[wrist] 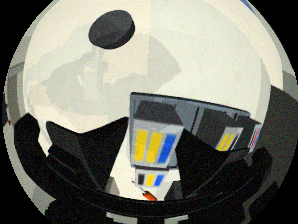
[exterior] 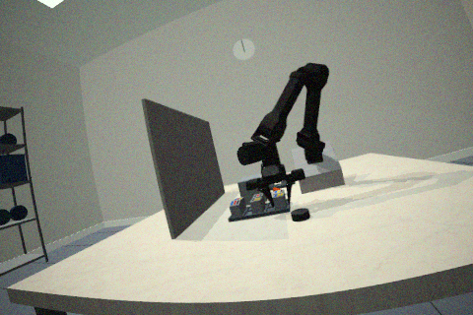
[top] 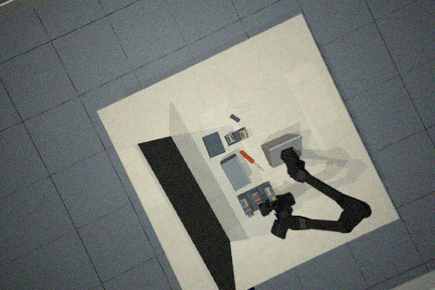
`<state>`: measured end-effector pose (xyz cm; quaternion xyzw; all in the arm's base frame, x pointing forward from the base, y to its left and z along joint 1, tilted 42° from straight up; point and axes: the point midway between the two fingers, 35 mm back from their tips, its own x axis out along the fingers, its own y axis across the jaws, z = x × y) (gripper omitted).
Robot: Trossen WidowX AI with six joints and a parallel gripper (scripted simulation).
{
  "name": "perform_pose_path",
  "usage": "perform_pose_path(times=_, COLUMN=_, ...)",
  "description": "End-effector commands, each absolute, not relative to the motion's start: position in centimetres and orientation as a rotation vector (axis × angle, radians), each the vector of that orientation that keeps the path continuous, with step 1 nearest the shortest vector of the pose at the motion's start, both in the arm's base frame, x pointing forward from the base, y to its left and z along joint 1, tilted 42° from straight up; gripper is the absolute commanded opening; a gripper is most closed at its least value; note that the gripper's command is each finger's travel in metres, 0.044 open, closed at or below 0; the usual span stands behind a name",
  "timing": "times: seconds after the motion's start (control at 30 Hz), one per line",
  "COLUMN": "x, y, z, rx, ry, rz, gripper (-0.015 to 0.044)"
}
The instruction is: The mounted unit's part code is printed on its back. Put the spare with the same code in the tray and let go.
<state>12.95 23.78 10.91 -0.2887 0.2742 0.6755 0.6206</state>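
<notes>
spare: being straddled in the dark rack (top: 263,188) (exterior: 261,216) (wrist: 187,116), wrist frame's centre
label (wrist: 154,145): yellow, yellow, blue stripes being shown, running up-down, leaning slightly
long axis: can't be told
gripper (top: 273,203) (exterior: 281,202) (wrist: 152,124): being held partway open

A pale tabletop (top: 272,77) (exterior: 207,266) (wrist: 210,55) is supporting a dark upright panel (top: 186,199) (exterior: 184,172), an orange-handled screwdriver (top: 246,157) (wrist: 149,196) and apparently a black puck (exterior: 300,215) (wrist: 112,29).

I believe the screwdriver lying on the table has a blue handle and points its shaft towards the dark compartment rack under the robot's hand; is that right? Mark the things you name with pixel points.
Not quite: the handle of the screwdriver (top: 246,157) is orange-red, not blue, as the top view shows. The rest holds.
</notes>
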Motion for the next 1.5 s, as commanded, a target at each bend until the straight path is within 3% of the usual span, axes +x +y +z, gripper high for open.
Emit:
perform_pose_path(times=0.0, x=13.0, y=23.8, z=10.9, rx=-0.663, ry=0.63, rz=1.553, gripper=0.0162)
perform_pose_path(times=0.27, x=13.0, y=23.8, z=10.9, rx=-0.663, ry=0.63, rz=1.553, gripper=0.0109)
perform_pose_path(times=0.4, x=13.0, y=23.8, z=10.9, rx=-0.663, ry=0.63, rz=1.553, gripper=0.0004)
perform_pose_path(times=0.43, x=13.0, y=23.8, z=10.9, rx=-0.663, ry=0.63, rz=1.553, gripper=0.0)
perform_pose_path(times=1.47, x=13.5, y=18.3, z=16.6, rx=-0.669, ry=0.638, rz=1.546, gripper=0.0)
